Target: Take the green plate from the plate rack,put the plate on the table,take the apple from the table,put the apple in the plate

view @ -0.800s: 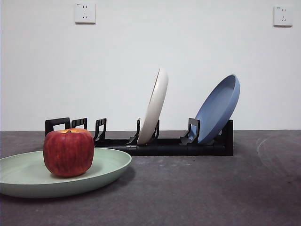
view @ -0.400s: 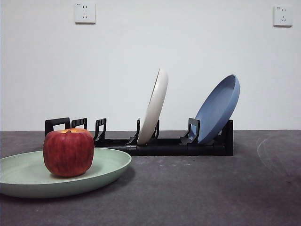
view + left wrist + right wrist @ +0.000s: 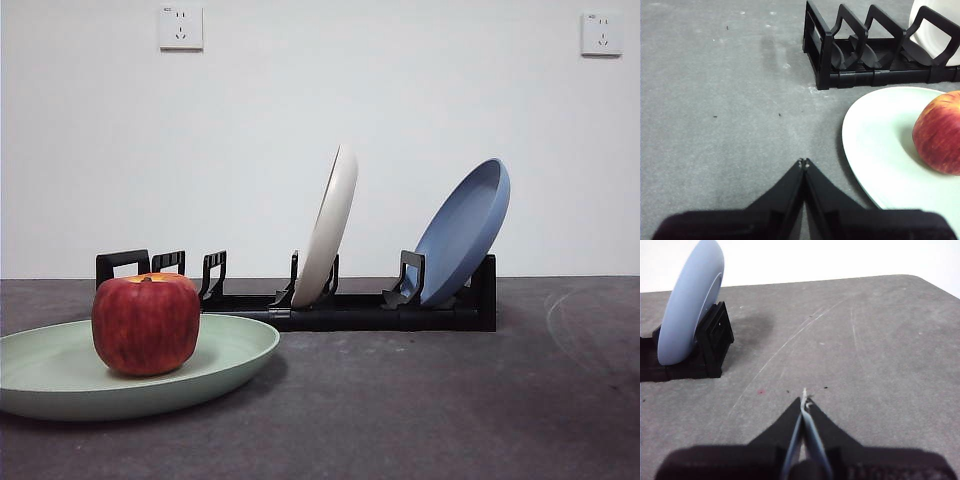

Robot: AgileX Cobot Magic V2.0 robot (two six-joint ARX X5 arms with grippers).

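Dark grey table (image 3: 420,400) carrying black plate rack (image 3: 340,305). You're seeing apple (image 3: 146,323) sitting in green plate (image 3: 235,350), just before rack. Left gripper (image 3: 803,163) hovering beside plate, jaws closed, empty; right gripper (image 3: 804,401) likewise closed over bare tabletop.
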